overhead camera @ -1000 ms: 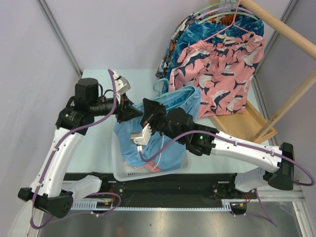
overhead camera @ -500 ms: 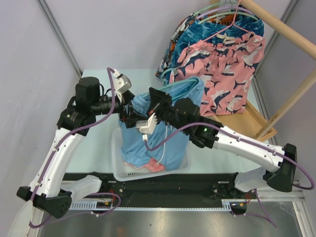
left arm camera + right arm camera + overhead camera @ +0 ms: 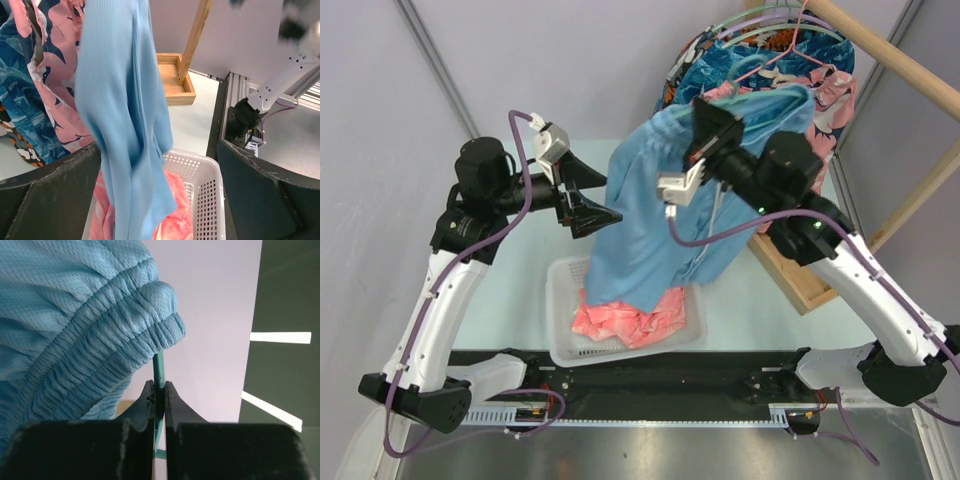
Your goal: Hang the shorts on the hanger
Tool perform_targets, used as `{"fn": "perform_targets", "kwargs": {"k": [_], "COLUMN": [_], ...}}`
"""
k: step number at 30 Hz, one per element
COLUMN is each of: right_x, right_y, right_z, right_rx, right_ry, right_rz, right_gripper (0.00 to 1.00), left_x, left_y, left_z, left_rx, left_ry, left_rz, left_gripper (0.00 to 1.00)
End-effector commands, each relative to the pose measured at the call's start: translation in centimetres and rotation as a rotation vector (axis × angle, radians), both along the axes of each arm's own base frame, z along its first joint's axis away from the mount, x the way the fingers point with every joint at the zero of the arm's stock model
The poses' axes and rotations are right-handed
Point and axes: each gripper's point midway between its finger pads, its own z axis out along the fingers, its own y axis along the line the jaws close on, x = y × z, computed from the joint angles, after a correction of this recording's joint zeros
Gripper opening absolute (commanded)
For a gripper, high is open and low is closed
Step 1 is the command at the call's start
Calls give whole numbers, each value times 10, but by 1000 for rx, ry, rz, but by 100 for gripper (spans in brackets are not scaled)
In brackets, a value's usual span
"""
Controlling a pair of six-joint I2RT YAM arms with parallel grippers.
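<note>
The white basket (image 3: 556, 300) at lower centre holds crumpled salmon-pink shorts (image 3: 620, 320). Above it, the light-blue shorts (image 3: 650, 220) hang mid-frame from the mint-green hanger (image 3: 158, 370), which the right gripper (image 3: 159, 390) pinches. The left gripper (image 3: 610, 198) is spread wide and empty.

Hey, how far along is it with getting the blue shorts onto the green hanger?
Looks done: the shorts hang by the waistband from the hanger, held above the basket. In hand: right fingers clamp the hanger; left fingers stand open beside the fabric. Left: probably only hanging it up.
</note>
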Motion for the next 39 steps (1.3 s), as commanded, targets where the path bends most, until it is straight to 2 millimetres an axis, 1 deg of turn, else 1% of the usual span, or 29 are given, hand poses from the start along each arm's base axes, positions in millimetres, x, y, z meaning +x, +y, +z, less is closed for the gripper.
{"fn": "perform_targets", "kwargs": {"k": [1,3,4,5,6,7,8,9,10,11,12,13,14,15,16,17,18,19,20,21,22,23,25,26,29,32,33,38,39], "right_x": [-15,-15,-8,-6,-6,-1,9,13,17,24,27,34,42,41,51,55,56,65,66,71,69,79,84,93,103,114,120,134,138], "right_y": [-53,-60,-73,-78,-79,-87,-107,-109,-116,-136,-139,-144,-161,-164,-170,-175,-186,-190,-189,-195,-196,-197,-202,-202,-201,-199,-200,-202,-202], "right_z": [65,68,68,69,69,67,66,63,64,68,70,70,72,79,78,79,83,82,83,83,92,87,90,85,79,69,63,48,42], "right_rx": [52,54,54,55,52,41,29,10,3,2,-2,1,18,20,15,19,14,14,15,17,20,20,30,31,26,29,34,56,59], "right_ry": [-139,-133,-123,-120,-120,-119,-123,-123,-128,-143,-149,-139,-132,-150,-149,-149,-160,-163,-163,-163,-186,-168,-167,-152,-145,-118,-99,-49,-34], "right_rz": [-22,-13,-40,-43,-16,-25,-70,-35,-39,-83,-68,-72,-103,-84,-91,-90,-92,-93,-73,-79,-73,-64,-61,-50,-31,-10,-8,-8,-7], "right_gripper": [0,0,0,0,0,0,0,0,0,0,0,0,0,0,0,0,0,0,0,0,0,0,0,0,0,0,0,0,0], "left_x": [-3,-3,-3,-3,-3,-3,-3,-2,-3,-3,-4,-4,-5,-6,-5,-5,-5,-4,-4,-4,-4,-3,-2,-1,1,3,3,6,6], "left_y": [0,0,0,0,-1,-1,-1,-2,-2,-2,-3,-3,-3,-3,-3,-2,-3,-2,-2,-2,-2,-2,-2,-2,-2,-1,-1,0,0], "left_z": [18,17,17,17,18,18,18,17,16,16,15,15,14,15,13,12,11,11,10,10,10,9,9,8,6,4,3,0,0], "left_rx": [-31,-30,-29,-31,-32,-33,-34,-32,-33,-32,-32,-34,-33,-35,-34,-33,-33,-31,-30,-30,-28,-28,-26,-25,-20,-11,-9,-3,-2], "left_ry": [-26,-26,-27,-30,-32,-33,-37,-33,-28,-26,-20,-19,-18,-20,-19,-17,-14,-16,-16,-17,-17,-16,-21,-21,-15,-19,-19,-17,-15], "left_rz": [-24,-24,-24,-27,-27,-33,-35,-36,-42,-48,-53,-53,-56,-57,-54,-54,-56,-53,-53,-50,-50,-49,-43,-41,-36,-23,-22,-5,-2], "left_gripper": [100,100,100,100,100,100,100,100,100,100,100,100,100,100,100,100,100,100,100,100,100,100,100,100,100,100,100,100,100]}}
